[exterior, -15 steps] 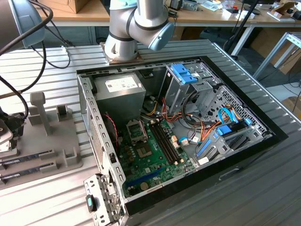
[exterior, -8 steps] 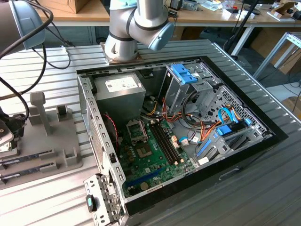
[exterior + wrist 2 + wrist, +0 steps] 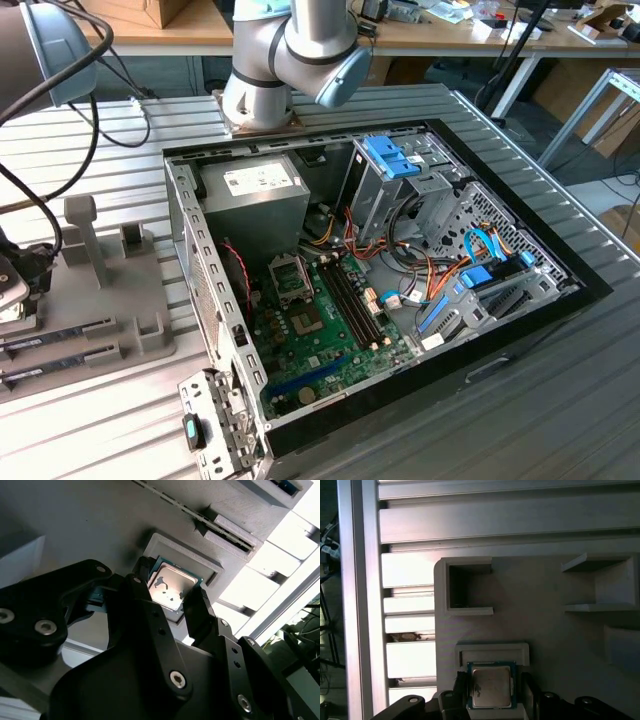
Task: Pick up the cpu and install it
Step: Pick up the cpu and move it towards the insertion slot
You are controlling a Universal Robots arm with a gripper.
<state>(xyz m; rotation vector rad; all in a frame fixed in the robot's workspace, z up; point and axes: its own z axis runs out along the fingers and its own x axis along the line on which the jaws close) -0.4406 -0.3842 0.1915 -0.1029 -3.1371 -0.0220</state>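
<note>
Second wrist view: claw [image 3: 170, 584] open astride the cpu [image 3: 175, 580] in grey tray [image 3: 200, 555] on slatted table [image 3: 272, 562].

Ribbed grey metal tabletop [image 3: 560, 400] is seen, with bright glare caught on its slats in the first wrist view. Beyond the tabletop's far edge a cluttered wooden desk [image 3: 430, 38] with a cardboard box [image 3: 168, 10] is noted. Past the tabletop's far corner, at the exterior view's right, a metal-legged frame [image 3: 590, 100] and grey floor [image 3: 600, 185] are seen.

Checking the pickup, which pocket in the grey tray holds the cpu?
The shallow framed pocket nearest the gripper; the cpu lies flat in it. The deeper pockets beyond look bare.
</note>
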